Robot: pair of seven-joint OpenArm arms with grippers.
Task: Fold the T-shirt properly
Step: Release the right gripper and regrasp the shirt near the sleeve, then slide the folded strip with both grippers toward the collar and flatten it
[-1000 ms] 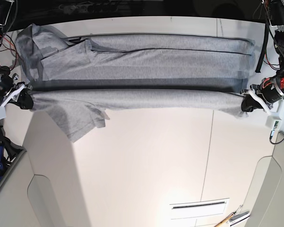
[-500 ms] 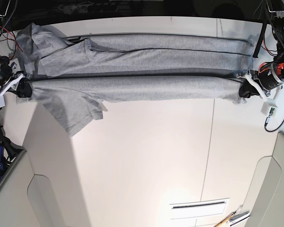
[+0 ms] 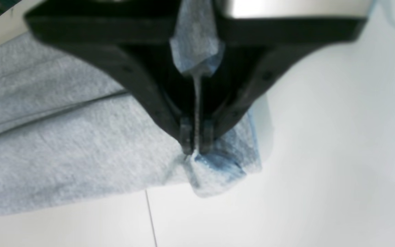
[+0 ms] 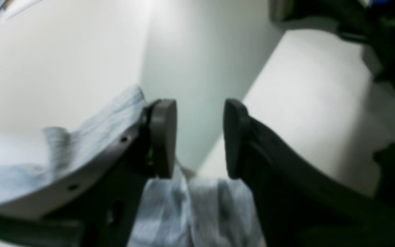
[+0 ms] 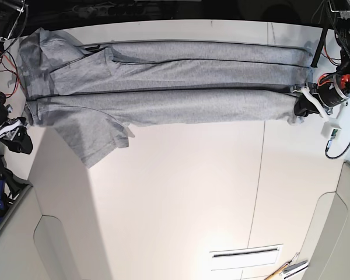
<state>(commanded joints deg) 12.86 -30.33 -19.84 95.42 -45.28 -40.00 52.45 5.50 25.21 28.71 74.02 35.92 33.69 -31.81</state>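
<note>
Grey T-shirt (image 5: 181, 106), edge gripper-hidden.

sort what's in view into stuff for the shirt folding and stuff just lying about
For the job:
- grey T-shirt, partly folded
- left gripper, closed on the shirt's edge
- right gripper, open, by the shirt's other end

Just lying about:
- thin tool with a wooden-coloured handle, at the table's near edge

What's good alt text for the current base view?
A grey T-shirt lies folded in a long horizontal strip on a white table, one sleeve-like flap sticking out toward the viewer at left. The left gripper pinches its right end; the right gripper is beside its left end.
</note>
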